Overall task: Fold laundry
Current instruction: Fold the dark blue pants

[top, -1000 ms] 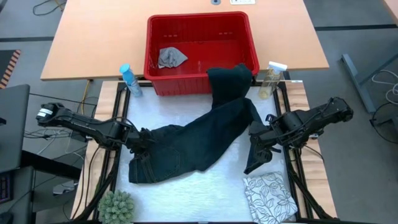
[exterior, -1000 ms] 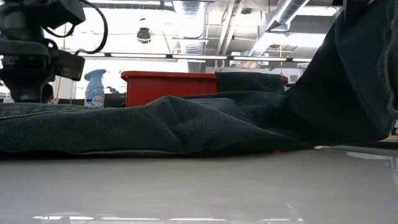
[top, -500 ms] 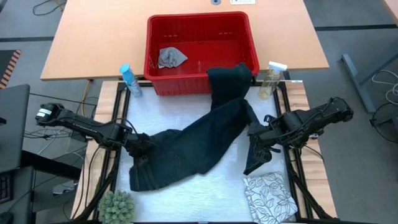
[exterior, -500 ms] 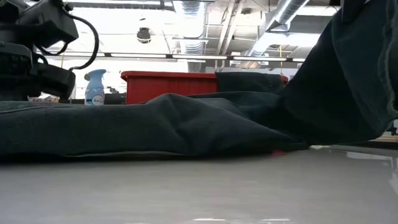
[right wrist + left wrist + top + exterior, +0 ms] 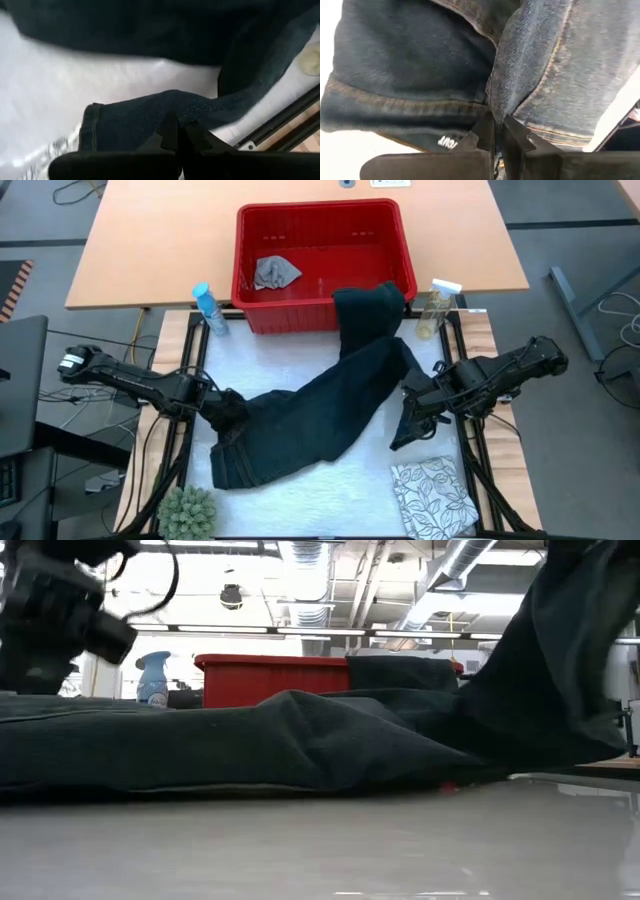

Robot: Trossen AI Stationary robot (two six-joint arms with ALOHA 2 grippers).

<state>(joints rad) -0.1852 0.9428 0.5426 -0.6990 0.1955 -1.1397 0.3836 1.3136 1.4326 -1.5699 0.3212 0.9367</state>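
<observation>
We have the jeans (image 5: 320,415) stretched lengthwise between our two sets of fingers, the left fingers (image 5: 495,131) pinching a fold at the waist end, the right fingers (image 5: 177,134) pinching a leg partway up from its hem, one leg trailing into the basket (image 5: 322,222).

A white worktop (image 5: 300,490) fills the lower middle of the high view, framed by black rails. Above it, across the upper frame, stands a light wooden table (image 5: 160,250). Grey floor (image 5: 580,230) shows at the right and upper edges, with cables trailing at the right. In the low view, the upper frame shows a ceiling with silver ducts (image 5: 455,570) and bright strip lights (image 5: 230,630).
</observation>
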